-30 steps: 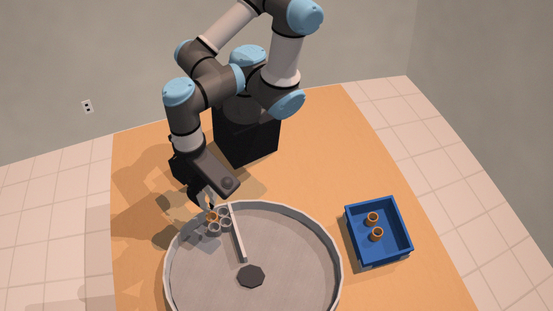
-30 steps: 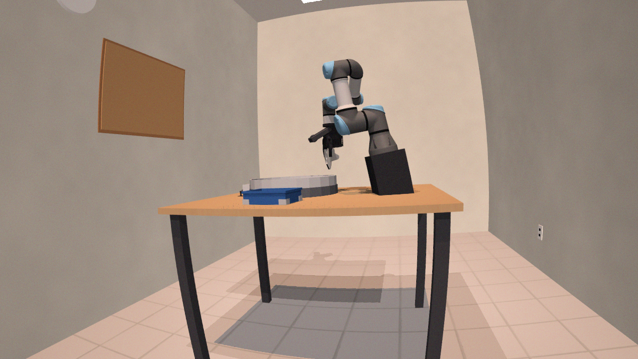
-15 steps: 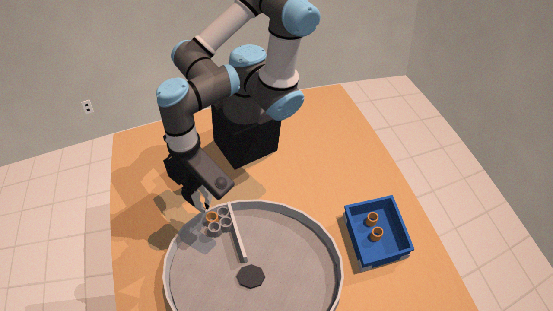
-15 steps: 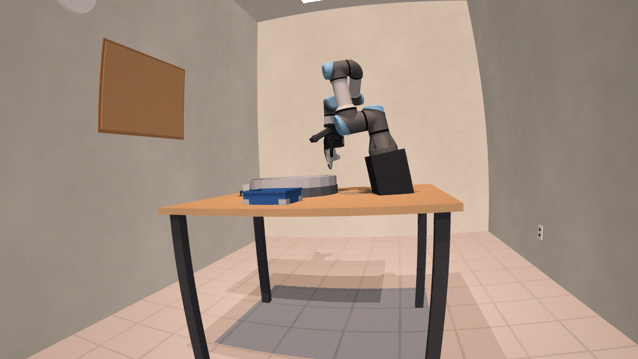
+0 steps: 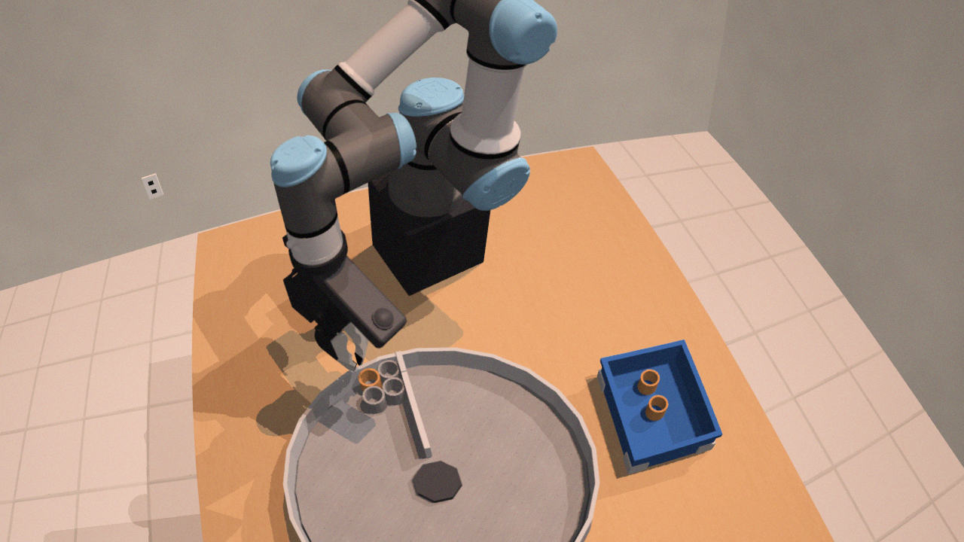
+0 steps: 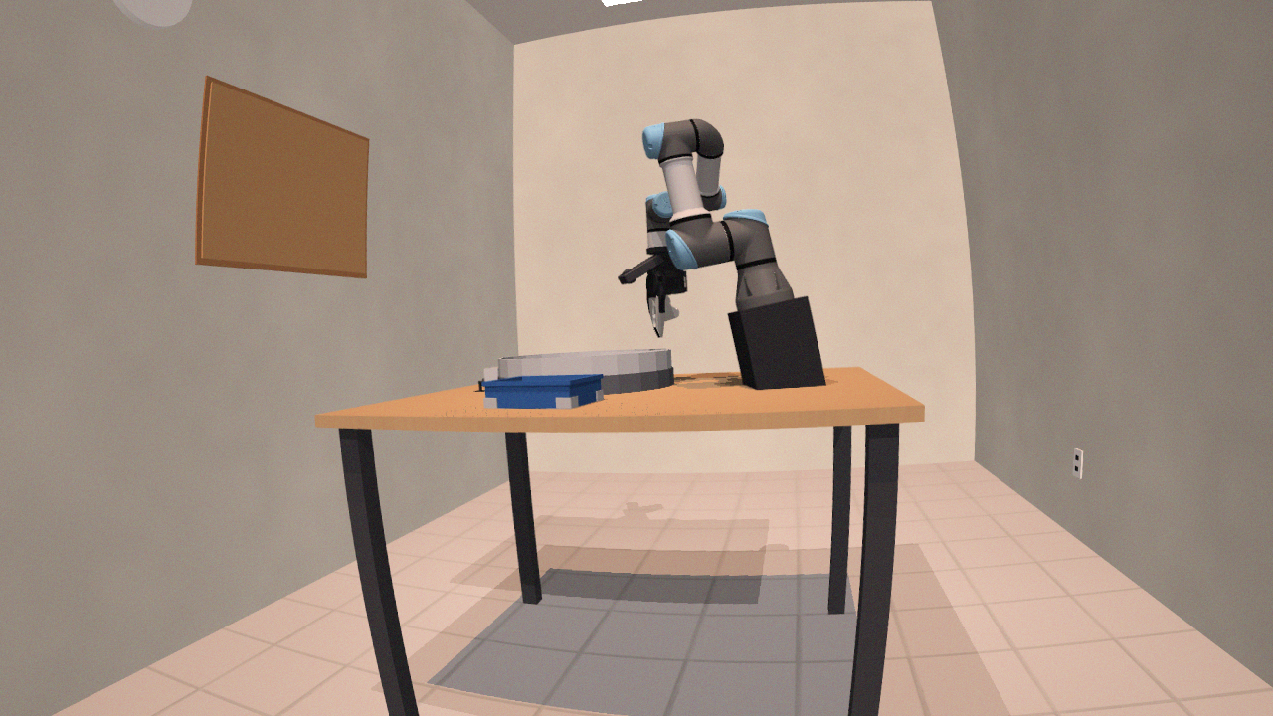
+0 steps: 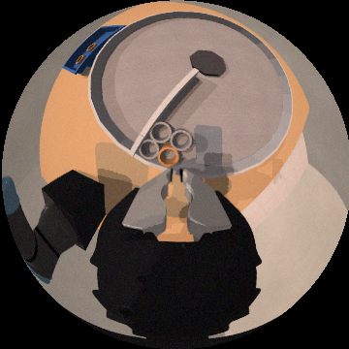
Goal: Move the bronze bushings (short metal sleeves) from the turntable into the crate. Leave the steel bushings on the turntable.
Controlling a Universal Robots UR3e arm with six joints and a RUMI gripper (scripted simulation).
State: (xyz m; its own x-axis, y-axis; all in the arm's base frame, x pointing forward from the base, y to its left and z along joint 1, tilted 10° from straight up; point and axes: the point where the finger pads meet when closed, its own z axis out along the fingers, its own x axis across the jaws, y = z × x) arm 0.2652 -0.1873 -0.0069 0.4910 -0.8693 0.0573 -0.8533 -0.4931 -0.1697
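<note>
Just beyond the gripper (image 5: 355,366) (image 6: 659,334) (image 7: 175,169), which is nearly closed with nothing grasped, one bronze bushing (image 5: 368,378) (image 7: 169,156) is seen beside three steel bushings (image 5: 373,400) (image 7: 181,140).

A wooden table top (image 5: 552,269) (image 6: 623,417) stands on dark legs (image 6: 876,570) over a pale tiled floor (image 5: 775,296) (image 6: 1023,570). The side walls are grey, the far wall (image 6: 756,80) is cream. On the left wall there is a brown board (image 6: 282,182), perhaps of cork. A white power outlet (image 5: 152,186) (image 6: 1077,462) is on the wall at the right in the exterior view.
</note>
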